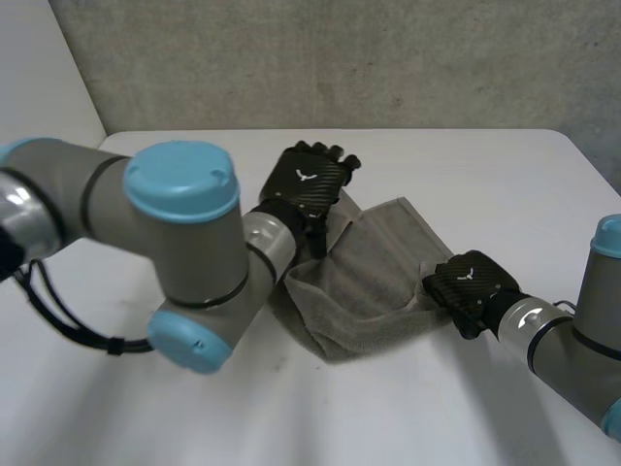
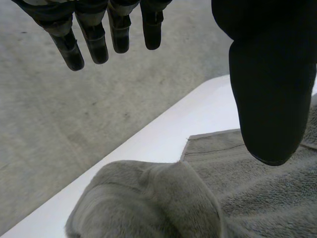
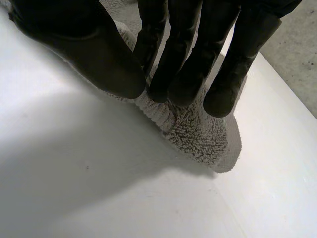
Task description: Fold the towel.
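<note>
White surface (image 1: 485,175) before grey wall (image 1: 340,58). Grey towel (image 1: 374,277) lies rumpled between both robot hands. Left robot hand (image 1: 310,180) above towel's bunched corner, fingers (image 2: 94,44) straight, released, thumb apart. Right robot hand (image 1: 471,282) pinches towel's opposite corner between thumb and fingertips (image 3: 223,99).

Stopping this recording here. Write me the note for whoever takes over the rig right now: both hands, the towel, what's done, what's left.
Left hand: open, fingers straight, holding nothing, above the far left end of the towel, over a raised hump of cloth.
Right hand: shut on the towel, pinching a corner on its right side between thumb and fingers, low at the table.
The towel is grey and lies rumpled and slantwise mid-table.
Done: one corner is gripped; no neat fold shows yet.
Left: probably the left hand takes its end, then fold the towel over and flatten it.
</note>
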